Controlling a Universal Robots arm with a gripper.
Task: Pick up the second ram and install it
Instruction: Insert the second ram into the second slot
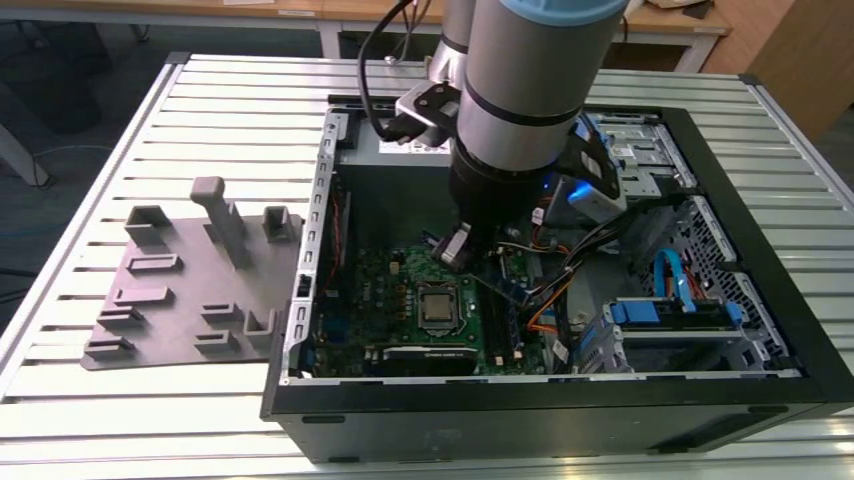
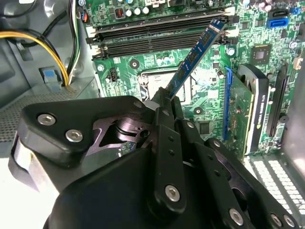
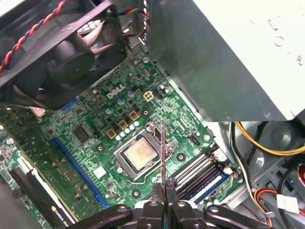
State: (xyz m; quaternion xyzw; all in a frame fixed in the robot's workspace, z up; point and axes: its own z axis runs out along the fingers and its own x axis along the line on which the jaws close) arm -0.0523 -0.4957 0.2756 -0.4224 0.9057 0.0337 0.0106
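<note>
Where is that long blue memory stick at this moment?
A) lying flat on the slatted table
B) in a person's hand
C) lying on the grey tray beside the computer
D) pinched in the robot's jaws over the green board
D: the memory stick juts out from the closed jaws, tilted above the green circuit board.
</note>
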